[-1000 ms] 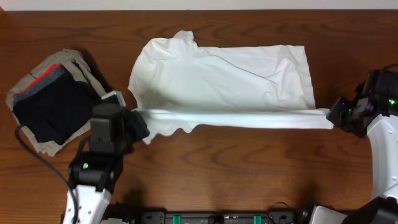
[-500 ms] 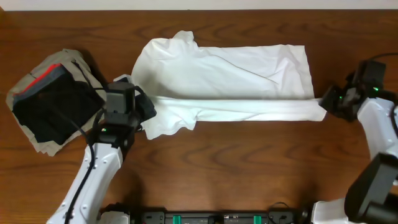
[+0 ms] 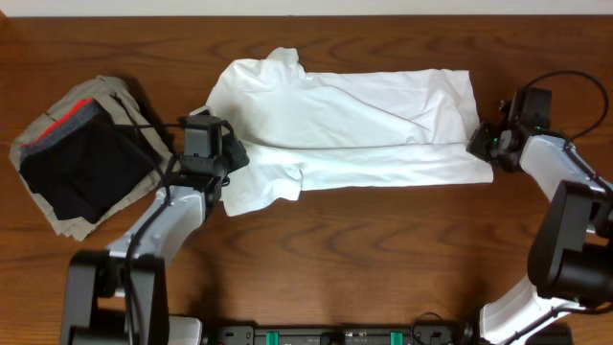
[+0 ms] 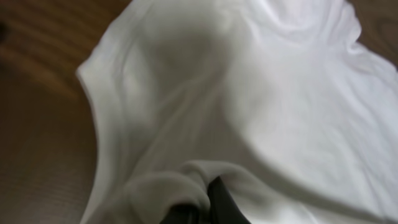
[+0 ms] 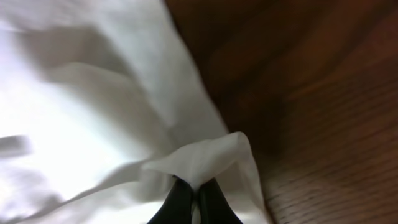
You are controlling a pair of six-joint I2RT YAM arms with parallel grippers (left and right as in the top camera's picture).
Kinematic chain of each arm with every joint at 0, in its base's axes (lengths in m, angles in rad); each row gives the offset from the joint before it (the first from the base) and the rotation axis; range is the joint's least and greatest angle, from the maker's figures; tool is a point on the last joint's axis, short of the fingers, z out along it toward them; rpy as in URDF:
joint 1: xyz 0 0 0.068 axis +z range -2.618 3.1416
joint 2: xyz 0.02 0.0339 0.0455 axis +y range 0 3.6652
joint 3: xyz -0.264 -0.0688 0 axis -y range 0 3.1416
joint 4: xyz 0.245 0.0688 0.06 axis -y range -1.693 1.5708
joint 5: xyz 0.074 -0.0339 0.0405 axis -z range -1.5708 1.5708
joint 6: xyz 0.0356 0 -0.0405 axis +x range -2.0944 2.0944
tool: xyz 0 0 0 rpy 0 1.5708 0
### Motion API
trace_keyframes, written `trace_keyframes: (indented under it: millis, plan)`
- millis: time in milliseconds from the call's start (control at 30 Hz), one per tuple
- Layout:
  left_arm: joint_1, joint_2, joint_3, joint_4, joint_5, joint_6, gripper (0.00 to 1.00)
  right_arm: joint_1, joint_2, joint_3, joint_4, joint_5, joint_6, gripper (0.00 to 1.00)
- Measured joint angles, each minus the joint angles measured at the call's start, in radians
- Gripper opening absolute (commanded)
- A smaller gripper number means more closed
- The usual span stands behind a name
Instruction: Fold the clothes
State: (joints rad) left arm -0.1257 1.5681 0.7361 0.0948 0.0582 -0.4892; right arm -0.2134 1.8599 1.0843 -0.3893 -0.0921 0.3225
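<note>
Both end effectors low on T-shirt

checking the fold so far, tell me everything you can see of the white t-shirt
The white T-shirt is thin, wrinkly fabric, lying lengthwise on the wooden table. Its long edge nearest the robot is folded over onto the body. The left hand and right hand each pinch one end of that fold, shut on cloth. No print shows.

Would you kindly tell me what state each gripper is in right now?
Left gripper: closed, pinching the white T-shirt.
Right gripper: closed, pinching an edge fold of the same shirt.
</note>
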Motion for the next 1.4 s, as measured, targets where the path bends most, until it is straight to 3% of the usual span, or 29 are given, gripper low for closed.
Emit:
trace_keyframes:
  millis: [267,433,567,800,1067,1400]
  plan:
    - [0.001,0.094,0.000,0.036,-0.058,0.035,0.40,0.000,0.030,0.000,0.006,0.061,0.011,0.08]
    - [0.001,0.134,0.000,0.012,-0.069,0.042,0.42,0.000,0.030,0.000,-0.002,0.080,0.015,0.21]
    - [0.000,0.140,0.005,-0.002,-0.070,0.043,0.43,0.000,0.030,0.006,-0.030,0.100,0.014,0.26]
    - [0.000,0.140,0.016,-0.035,-0.070,0.045,0.44,0.000,0.029,0.013,-0.077,0.132,0.010,0.27]
    - [0.000,0.131,0.050,-0.167,-0.074,0.050,0.53,0.001,0.020,-0.003,-0.087,0.151,-0.002,0.28]
    - [0.021,0.111,0.065,-0.289,-0.065,0.103,0.62,0.001,-0.046,-0.112,-0.063,0.155,0.025,0.17]
